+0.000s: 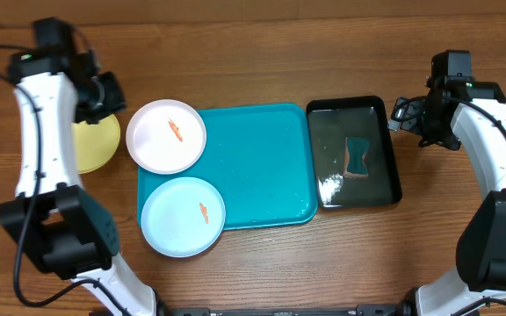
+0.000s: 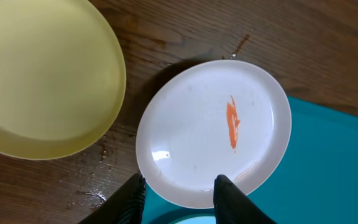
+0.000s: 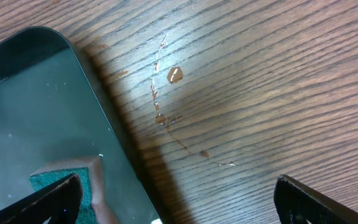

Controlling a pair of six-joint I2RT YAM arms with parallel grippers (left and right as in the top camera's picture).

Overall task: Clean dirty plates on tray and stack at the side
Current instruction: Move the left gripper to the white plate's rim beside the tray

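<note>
A white plate (image 1: pixel 166 136) with an orange smear lies across the far left corner of the turquoise tray (image 1: pixel 262 167). On the tray's near left sits a light blue plate (image 1: pixel 183 216), also smeared orange. A yellow-green plate (image 1: pixel 95 142) rests on the table left of the tray. My left gripper (image 1: pixel 105 92) hovers by the yellow-green and white plates. In the left wrist view its jaws (image 2: pixel 180 199) stand apart above the white plate (image 2: pixel 213 134) rim, holding nothing. My right gripper (image 1: pixel 408 117) is wide open beside the black tray, empty.
A glossy black tray (image 1: pixel 354 151) holding water and a teal sponge (image 1: pixel 357 156) stands right of the turquoise tray. In the right wrist view the black tray's corner (image 3: pixel 30 112) and the sponge (image 3: pixel 58 180) lie under the left finger. Water drops (image 3: pixel 174 74) dot the wood.
</note>
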